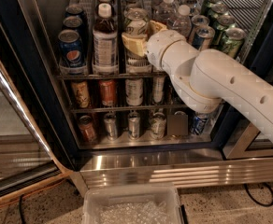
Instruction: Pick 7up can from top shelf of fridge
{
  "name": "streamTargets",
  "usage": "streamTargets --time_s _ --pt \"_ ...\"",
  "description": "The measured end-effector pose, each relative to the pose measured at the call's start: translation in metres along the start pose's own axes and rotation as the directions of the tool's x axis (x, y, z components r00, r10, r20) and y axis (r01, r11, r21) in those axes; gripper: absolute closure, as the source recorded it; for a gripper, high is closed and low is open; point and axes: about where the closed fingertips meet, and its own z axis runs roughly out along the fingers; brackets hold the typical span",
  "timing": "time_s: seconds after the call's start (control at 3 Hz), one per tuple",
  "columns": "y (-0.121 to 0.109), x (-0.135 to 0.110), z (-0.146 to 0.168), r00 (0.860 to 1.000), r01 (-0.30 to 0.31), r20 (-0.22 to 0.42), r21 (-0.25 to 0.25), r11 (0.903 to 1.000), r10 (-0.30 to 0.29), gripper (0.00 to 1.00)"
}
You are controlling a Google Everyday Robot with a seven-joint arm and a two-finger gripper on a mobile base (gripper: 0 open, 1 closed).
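The 7up can (137,22), silver-white with green print, is held lifted off the middle lane of the top shelf (108,74) of the fridge (141,160). My gripper (143,35) is at that lane, on the end of my white arm (220,85), which reaches in from the right. One yellowish finger (132,45) lies across the can's lower front and the other (157,27) is at its right side. The jaws are closed on the can. Its lower part is hidden behind the finger.
Pepsi cans (71,48) fill the left lane, a dark bottle (104,38) the one beside it, water bottles (174,15) and green cans (230,41) the right. Lower shelves hold smaller cans (134,91). The open glass door (15,139) is at left; a clear bin (132,206) is on the floor.
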Motion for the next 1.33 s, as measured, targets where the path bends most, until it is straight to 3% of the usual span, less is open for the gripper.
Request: streamTargets --time_s 0.67,1.33 --pt "0.021 -0.007 -0.036 0.999 -0.05 0.005 -0.03 0.9983 0.051 1.0" --pt "0.025 -0.027 -0.08 0.996 -0.088 -0.001 -0.076 0.9932 0.088 1.0"
